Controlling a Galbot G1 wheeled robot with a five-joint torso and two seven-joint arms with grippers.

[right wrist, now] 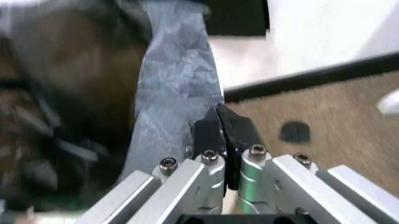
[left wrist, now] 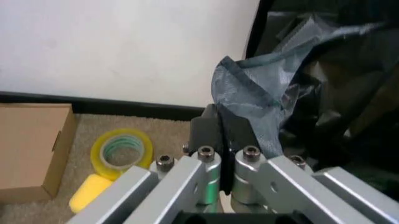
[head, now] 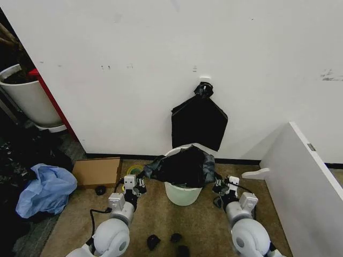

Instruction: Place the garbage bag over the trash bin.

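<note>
Both of my hands are clamped on the thin glossy black plastic garbage bag (head: pixel 185 166): left hand (head: pixel 141 183) and right hand (head: pixel 218 186) pinch opposite edges (fingers closed tight), stretching it over the small round cream-white plastic trash bin (head: pixel 183 194) by the wall.

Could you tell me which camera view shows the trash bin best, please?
The head view: the trash bin stands whole below the garbage bag draped on it. Both wrist views show the bag, not a recognizable bin.
</note>
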